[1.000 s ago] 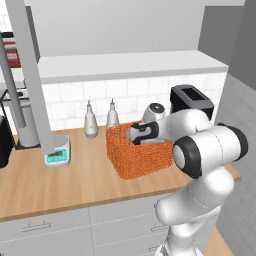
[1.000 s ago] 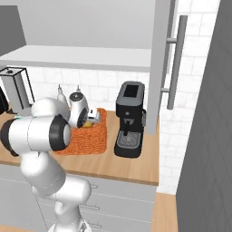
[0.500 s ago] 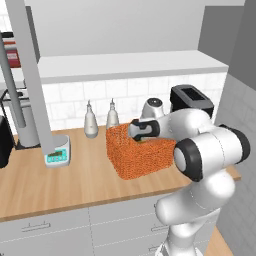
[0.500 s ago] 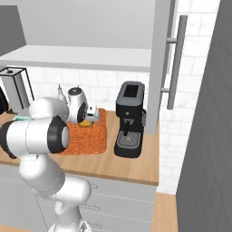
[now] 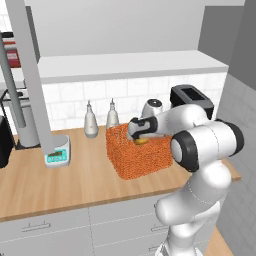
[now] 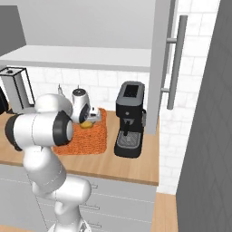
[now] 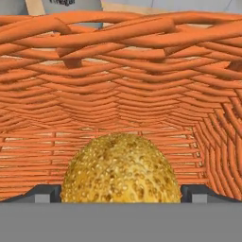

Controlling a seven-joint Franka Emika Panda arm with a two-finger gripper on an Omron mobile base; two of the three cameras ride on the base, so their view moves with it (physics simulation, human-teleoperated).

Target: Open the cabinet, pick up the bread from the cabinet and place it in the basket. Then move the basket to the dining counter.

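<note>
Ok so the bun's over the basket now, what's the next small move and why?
Probably lower a touch and open the gripper. The bread sits between the fingertips, already inside the basket with woven walls all around it, so releasing should drop it on the basket's floor.

1. The arm (image 5: 200, 150) is formed of rounded, glossy white segments.
2. Dark grey, ring-shaped joints are fitted between the segments.
3. A white hand with a dark band is carried, ending in small dark finger tips (image 7: 45, 193).
</note>
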